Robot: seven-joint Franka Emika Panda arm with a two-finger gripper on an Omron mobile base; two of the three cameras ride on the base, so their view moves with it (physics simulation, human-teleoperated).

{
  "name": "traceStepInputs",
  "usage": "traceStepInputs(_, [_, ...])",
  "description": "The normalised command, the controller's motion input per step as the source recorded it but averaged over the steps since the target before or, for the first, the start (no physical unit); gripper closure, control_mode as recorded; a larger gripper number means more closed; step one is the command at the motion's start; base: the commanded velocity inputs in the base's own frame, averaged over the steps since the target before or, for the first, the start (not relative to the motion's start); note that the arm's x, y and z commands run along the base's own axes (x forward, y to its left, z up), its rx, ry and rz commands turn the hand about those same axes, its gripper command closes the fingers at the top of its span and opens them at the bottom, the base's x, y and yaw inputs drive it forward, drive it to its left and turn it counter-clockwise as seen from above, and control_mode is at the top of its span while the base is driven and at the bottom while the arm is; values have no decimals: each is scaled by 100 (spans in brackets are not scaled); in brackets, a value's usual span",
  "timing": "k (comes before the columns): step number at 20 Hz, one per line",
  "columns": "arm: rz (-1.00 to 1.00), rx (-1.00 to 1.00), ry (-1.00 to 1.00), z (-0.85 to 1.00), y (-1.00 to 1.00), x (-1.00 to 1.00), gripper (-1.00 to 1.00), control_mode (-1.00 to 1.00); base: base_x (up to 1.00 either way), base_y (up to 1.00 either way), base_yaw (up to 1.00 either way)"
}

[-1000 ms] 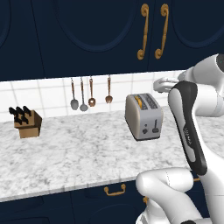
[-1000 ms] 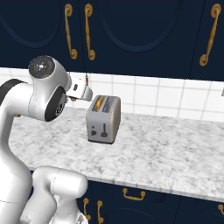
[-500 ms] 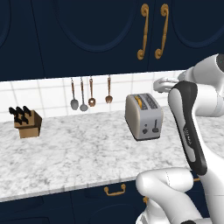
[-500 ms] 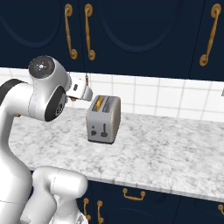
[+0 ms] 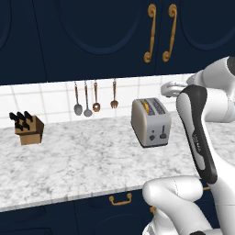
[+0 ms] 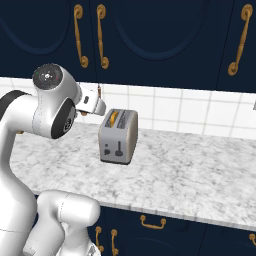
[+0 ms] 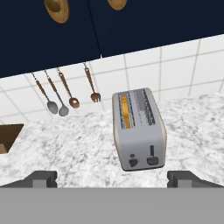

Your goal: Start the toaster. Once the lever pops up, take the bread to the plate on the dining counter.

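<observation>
Fingers [image 7: 112, 177]: spread wide, holding nothing.
Lever [image 7: 152, 156]: ahead, just right of centre, beside knob [image 7: 133, 161].
Risk: pressing the knob instead; toaster [image 7: 138, 128] skidding on bench [image 7: 78, 148].

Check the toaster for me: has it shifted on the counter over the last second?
No. The toaster stands in the same spot relative to the hanging utensils and the knife block.

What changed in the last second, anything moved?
Nothing visible. The arm holds the same pose, the gripper hangs open above the toaster, and the lever sits low in its slot with the bread in one slot, as before.
</observation>
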Motion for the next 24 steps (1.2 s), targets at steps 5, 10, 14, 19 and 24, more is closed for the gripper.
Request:
traceStepInputs(5, [0, 0, 0, 0, 0, 0, -100, -100, 0, 0, 0])
traceStepInputs(10, [0, 0, 0, 0, 0, 0, -100, -100, 0, 0, 0])
traceStepInputs(14, [0, 0, 0, 0, 0, 0, -100, -100, 0, 0, 0])
traceStepInputs(19, [0, 0, 0, 0, 0, 0, -100, -100, 0, 0, 0])
traceStepInputs(24, [0, 0, 0, 0, 0, 0, -100, -100, 0, 0, 0])
